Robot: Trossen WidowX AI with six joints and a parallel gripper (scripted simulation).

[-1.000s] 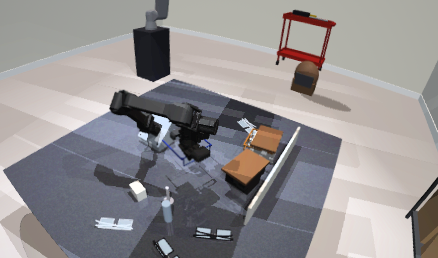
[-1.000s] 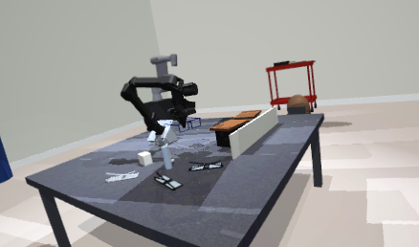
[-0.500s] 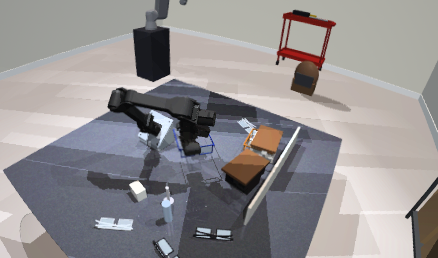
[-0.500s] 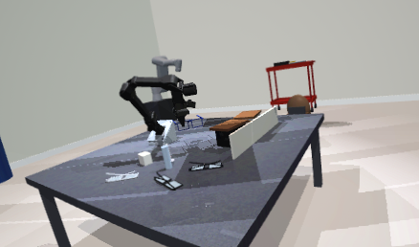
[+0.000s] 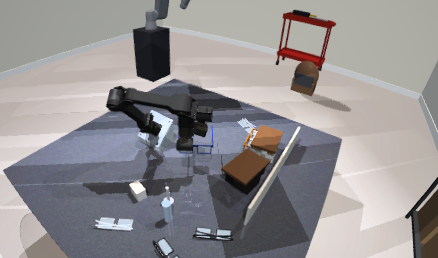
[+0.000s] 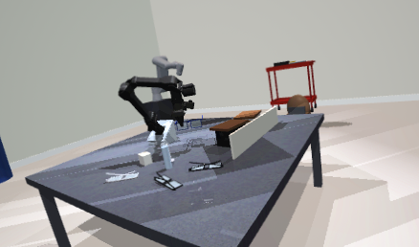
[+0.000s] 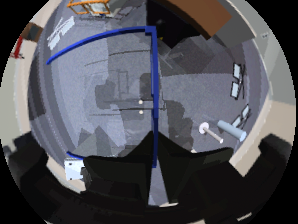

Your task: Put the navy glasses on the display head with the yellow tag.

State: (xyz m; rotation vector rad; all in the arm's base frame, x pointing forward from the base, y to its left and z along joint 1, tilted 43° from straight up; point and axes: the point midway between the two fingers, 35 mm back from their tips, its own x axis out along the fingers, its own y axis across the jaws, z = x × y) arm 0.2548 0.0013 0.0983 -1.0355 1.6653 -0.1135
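A red cart [image 5: 309, 20] [image 6: 291, 66] is standing against the back wall, well beyond the pincer [image 5: 185, 145] [image 6: 181, 123] [image 7: 153, 133], and a grey arm [image 5: 161, 4] [image 6: 163, 78] is rising from a black pedestal [image 5: 152, 54] behind it. A dark table [image 5: 75, 169] [image 6: 96, 157] [image 7: 125, 60] is spreading below the pincer. The pincer is pointing down and grasping the navy glasses [image 5: 213, 135] [image 6: 200, 123] [image 7: 155, 85]: in the wrist view, a straight blue length of the frame is running between its fingertips, and one long curved blue piece is reaching out sideways from the far end.

To the pincer's right in the top view, two brown boards [image 5: 245, 167] [image 6: 230, 124] are lying near each other, with a long pale panel [image 5: 272, 174] [image 6: 254, 133] standing on edge beyond them. Toward the front, a white block [image 5: 137, 190] [image 6: 144, 158] and a light blue cylinder [image 5: 167, 211] [image 6: 165, 157] [image 7: 231, 130] are sitting apart from the pincer. Farther forward, white-framed glasses [image 5: 112, 224] [image 6: 121, 177] and two black-framed pairs are resting on the table.
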